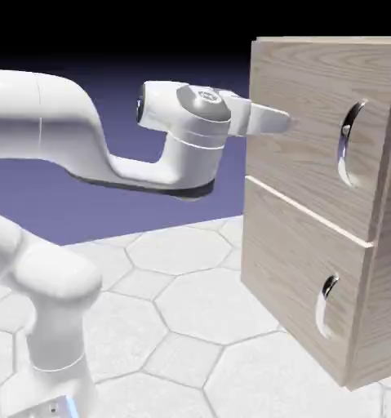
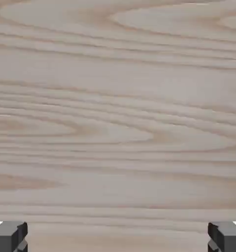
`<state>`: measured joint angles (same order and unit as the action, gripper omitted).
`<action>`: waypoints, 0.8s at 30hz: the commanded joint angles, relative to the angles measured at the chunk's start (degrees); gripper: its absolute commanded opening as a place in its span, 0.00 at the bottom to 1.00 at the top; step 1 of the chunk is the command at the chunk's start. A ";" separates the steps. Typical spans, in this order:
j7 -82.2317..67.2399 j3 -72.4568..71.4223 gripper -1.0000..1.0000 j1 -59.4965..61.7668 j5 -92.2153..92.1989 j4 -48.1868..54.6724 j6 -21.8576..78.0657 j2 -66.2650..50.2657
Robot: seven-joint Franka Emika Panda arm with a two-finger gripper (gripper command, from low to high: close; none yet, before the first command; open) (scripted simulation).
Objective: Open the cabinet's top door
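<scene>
The cabinet (image 1: 388, 269) of pale wood grain stands at the exterior view's right. Its top door (image 1: 300, 139) is the upper panel and looks shut, with a curved silver handle (image 1: 348, 144) over a recessed oval near its right edge. My gripper (image 1: 277, 122) points at the door's left part, well left of the handle, with its tips at or very near the wood. In the hand view my gripper (image 2: 118, 237) is open: the grey fingertips (image 2: 9, 236) sit far apart at the bottom corners with nothing between them. Wood grain of the top door (image 2: 118, 118) fills that view.
Below the top door is the shorter lower panel (image 1: 296, 269) with its own silver handle (image 1: 326, 304). The white arm (image 1: 59, 122) stretches in from the left above a white hexagon-patterned floor (image 1: 182, 302).
</scene>
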<state>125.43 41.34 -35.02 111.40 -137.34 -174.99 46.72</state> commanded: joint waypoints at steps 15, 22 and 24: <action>27.85 13.87 0.50 -11.52 37.39 7.94 -0.33 4.72; 37.85 18.86 0.50 -15.66 50.82 10.80 -0.45 6.42; 38.02 21.37 0.50 -19.78 51.17 13.62 0.23 5.08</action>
<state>163.45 62.71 -54.79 162.56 -123.72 -174.76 51.81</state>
